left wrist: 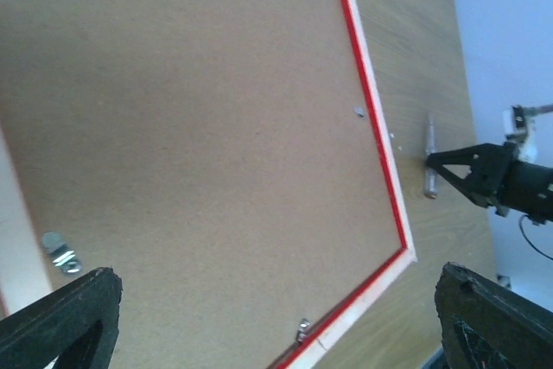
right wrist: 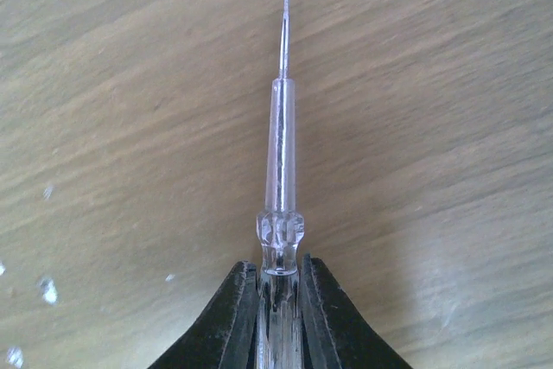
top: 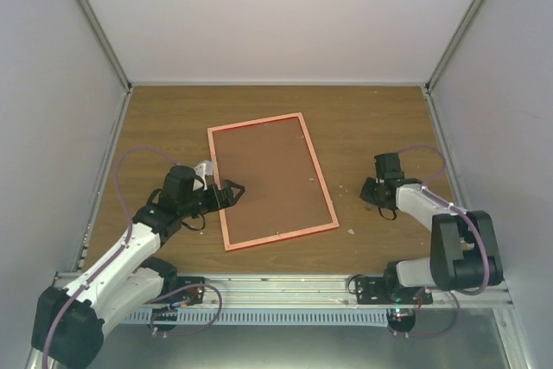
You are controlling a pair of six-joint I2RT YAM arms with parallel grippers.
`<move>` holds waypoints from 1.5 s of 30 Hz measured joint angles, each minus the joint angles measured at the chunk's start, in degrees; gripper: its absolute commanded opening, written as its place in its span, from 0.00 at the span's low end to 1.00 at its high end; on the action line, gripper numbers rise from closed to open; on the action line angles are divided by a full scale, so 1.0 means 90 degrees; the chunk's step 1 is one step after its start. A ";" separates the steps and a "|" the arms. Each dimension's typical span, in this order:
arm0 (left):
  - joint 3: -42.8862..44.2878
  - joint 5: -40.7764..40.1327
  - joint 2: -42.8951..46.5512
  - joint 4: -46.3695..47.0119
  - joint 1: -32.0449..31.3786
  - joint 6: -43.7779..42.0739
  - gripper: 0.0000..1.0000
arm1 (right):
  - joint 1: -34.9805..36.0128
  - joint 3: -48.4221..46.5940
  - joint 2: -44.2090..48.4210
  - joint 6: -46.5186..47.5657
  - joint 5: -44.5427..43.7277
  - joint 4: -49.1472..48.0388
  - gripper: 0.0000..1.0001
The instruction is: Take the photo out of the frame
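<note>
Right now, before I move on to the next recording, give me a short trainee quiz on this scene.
1. True or false: the frame lies on the table with its brown backing board facing up.
2. Pick one. The right gripper is: A, open and empty; B, shut on a clear pointed tool; C, resting on the frame.
3. Fill in: the left gripper sits at the frame's left edge with its jaws ____.

Key: 1 true; 2 B; 3 open.
</note>
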State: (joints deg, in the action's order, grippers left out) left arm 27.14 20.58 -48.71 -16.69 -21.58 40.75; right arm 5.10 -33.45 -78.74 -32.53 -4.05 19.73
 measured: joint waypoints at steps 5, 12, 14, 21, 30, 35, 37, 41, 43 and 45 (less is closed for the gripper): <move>-0.0002 0.0432 -0.0131 0.0367 -0.0158 0.0165 0.99 | 0.0486 -0.0097 0.0284 0.0117 -0.0083 0.0357 0.03; -0.0002 0.0811 -0.0214 0.0843 -0.0559 0.0461 0.97 | 0.1389 -0.0661 0.0867 0.0418 -0.0236 0.0593 0.01; -0.0017 0.0891 -0.0214 0.1127 -0.0639 0.0639 0.95 | 0.1698 -0.0765 0.1003 0.0551 -0.0206 0.0568 0.01; -0.0068 0.0947 -0.0413 0.2028 -0.1158 0.1100 0.89 | 0.2866 -0.0804 0.1479 0.1134 0.0396 0.0068 0.01; 0.0019 0.0826 -0.0947 0.2934 -0.1732 0.1528 0.75 | 0.4114 -0.1047 0.1413 0.1588 0.1020 -0.0704 0.01; 0.0104 0.0692 -0.1059 0.3179 -0.1892 0.1654 0.66 | 0.4658 -0.1144 0.1248 0.1715 0.1180 -0.1022 0.01; 0.0104 0.0629 -0.1061 0.3245 -0.1897 0.1702 0.63 | 0.4821 -0.1195 0.1168 0.1770 0.1222 -0.1122 0.00; 0.0107 0.0459 -0.1059 0.3257 -0.1897 0.1746 0.60 | 0.5008 -0.1231 0.1039 0.1846 0.1387 -0.1319 0.01; 0.0107 0.0340 -0.1049 0.3247 -0.1897 0.1744 0.59 | 0.5047 -0.1231 0.1025 0.1855 0.1523 -0.1401 0.00; 0.0104 0.0197 -0.0986 0.3201 -0.1894 0.1746 0.58 | 0.5054 -0.1231 0.1025 0.1855 0.1695 -0.1542 0.00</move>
State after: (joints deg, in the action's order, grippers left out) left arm 28.08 22.35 -57.58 12.12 -38.63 56.47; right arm 50.59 -44.53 -69.52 -15.84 11.20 5.85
